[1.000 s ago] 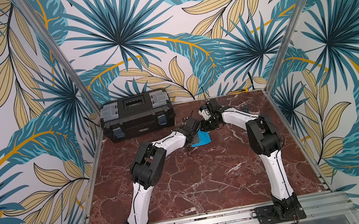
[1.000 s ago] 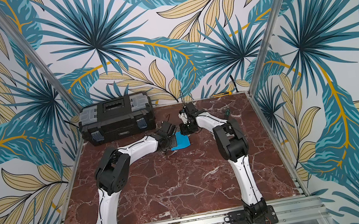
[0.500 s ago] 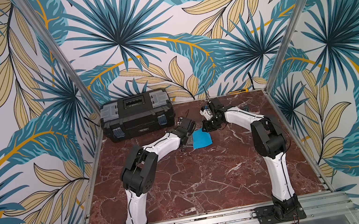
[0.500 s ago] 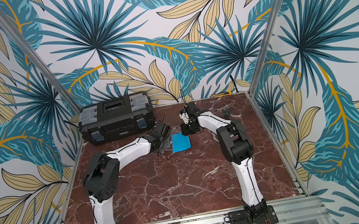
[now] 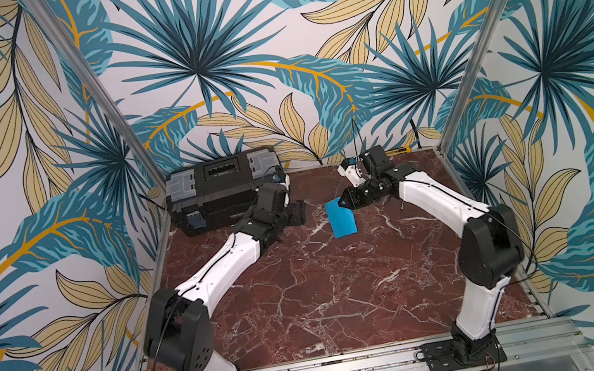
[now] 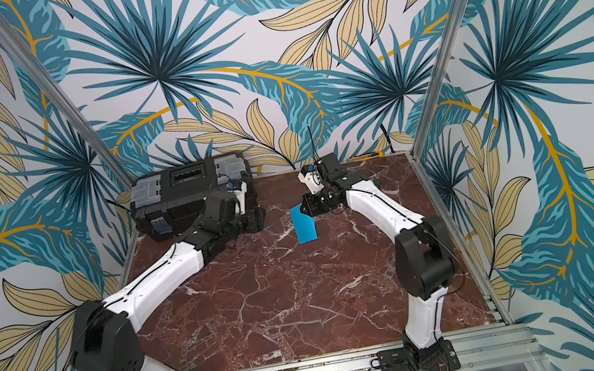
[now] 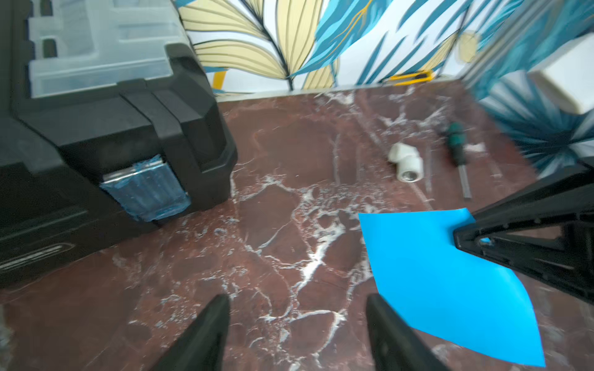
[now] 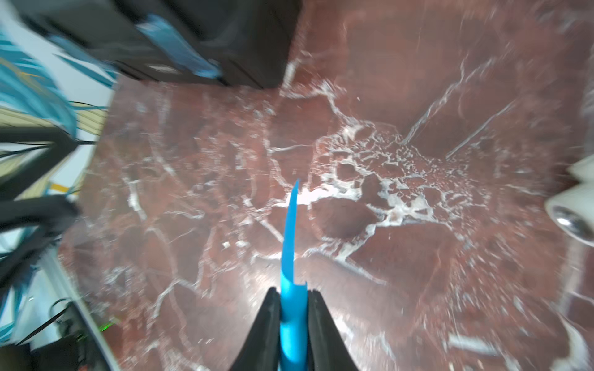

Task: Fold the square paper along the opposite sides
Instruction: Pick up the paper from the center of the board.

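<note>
The square paper [image 5: 341, 218] was near the far edge of the worktop [image 5: 325, 292], about midway between its left and right edges. The right tool [image 5: 345, 201] was clenched on it at its far right corner. In the right wrist view the sheet showed edge-on between the two jaws of this tool [image 8: 293, 290]. In both top views the paper [image 6: 304, 228] looked longer than wide, with its long axis running from the far edge toward the near edge, a little slanted. From this I judged that it was perhaps already doubled, but the layers could not be counted. In the left wrist view the sheet [image 7: 450, 282] bent in a soft curve. I could not tell whether its free end touched the worktop.

The left tool [image 5: 298, 213] was released, its jaws wide apart with nothing between them [image 7: 297, 298]. The paper lay to its right, near but clearly apart. The black toolbox [image 5: 223, 190] in the far left corner was just behind this arm's wrist. So the right arm was the nearer one, and any coming press or grasp by the left tool would need a short reach to the right, across the long axis.

The left arm had its elbow raised by the left edge, and its forearm reached toward the far middle. The right arm had its elbow raised by the right edge, and its forearm reached toward the middle.
</note>
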`<state>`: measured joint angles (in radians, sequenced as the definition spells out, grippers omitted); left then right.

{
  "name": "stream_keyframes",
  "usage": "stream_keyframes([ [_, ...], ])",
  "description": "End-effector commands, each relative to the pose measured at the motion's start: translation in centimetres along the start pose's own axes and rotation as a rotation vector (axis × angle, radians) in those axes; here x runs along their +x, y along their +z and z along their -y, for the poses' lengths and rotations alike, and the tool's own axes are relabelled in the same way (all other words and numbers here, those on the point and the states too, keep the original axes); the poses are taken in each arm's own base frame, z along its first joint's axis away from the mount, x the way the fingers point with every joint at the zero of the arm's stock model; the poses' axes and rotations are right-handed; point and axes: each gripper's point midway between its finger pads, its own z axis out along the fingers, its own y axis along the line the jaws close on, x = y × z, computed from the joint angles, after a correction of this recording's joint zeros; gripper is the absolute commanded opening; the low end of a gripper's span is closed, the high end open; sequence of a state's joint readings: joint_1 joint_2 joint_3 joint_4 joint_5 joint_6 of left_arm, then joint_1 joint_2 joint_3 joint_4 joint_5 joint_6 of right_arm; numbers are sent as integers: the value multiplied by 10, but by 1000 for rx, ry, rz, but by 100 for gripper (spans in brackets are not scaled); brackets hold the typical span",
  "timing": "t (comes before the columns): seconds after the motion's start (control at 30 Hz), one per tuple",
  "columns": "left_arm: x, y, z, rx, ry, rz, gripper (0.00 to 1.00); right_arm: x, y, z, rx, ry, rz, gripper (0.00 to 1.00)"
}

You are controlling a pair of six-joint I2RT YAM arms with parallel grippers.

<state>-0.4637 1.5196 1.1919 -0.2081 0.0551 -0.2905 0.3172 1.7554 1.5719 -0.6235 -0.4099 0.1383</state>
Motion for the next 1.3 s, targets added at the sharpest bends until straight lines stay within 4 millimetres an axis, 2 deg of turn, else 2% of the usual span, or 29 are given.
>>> stream_keyframes([
  [0.0, -34, -66, 66, 464, 134, 162, 82, -4, -70, -44, -74, -60, 93, 22],
  [0.13, -30, -134, 117, 818, 250, 203, 88, -2, -133, -78, -122, -101, 179, 24],
  [0.2, -28, -156, 132, 951, 258, 212, 90, -1, -157, -94, -149, -124, 210, 24],
  [0.3, -28, -173, 143, 1070, 251, 205, 92, 1, -188, -114, -184, -156, 248, 24],
  [0.43, -28, -176, 147, 1112, 245, 200, 93, 3, -213, -133, -214, -191, 283, 24],
  [0.57, -32, -181, 154, 1166, 243, 212, 94, 3, -222, -143, -231, -211, 299, 24],
  [0.83, -22, -174, 185, 1246, 248, 138, 93, 0, -216, -149, -245, -230, 285, 24],
  [1.03, -20, -173, 190, 1236, 262, 130, 79, -2, -217, -153, -246, -243, 289, 24],
  [1.17, -24, -178, 192, 1234, 267, 149, 63, -1, -214, -153, -246, -247, 281, 24],
  [1.27, -27, -182, 192, 1230, 273, 166, 57, 1, -212, -154, -248, -251, 274, 24],
])
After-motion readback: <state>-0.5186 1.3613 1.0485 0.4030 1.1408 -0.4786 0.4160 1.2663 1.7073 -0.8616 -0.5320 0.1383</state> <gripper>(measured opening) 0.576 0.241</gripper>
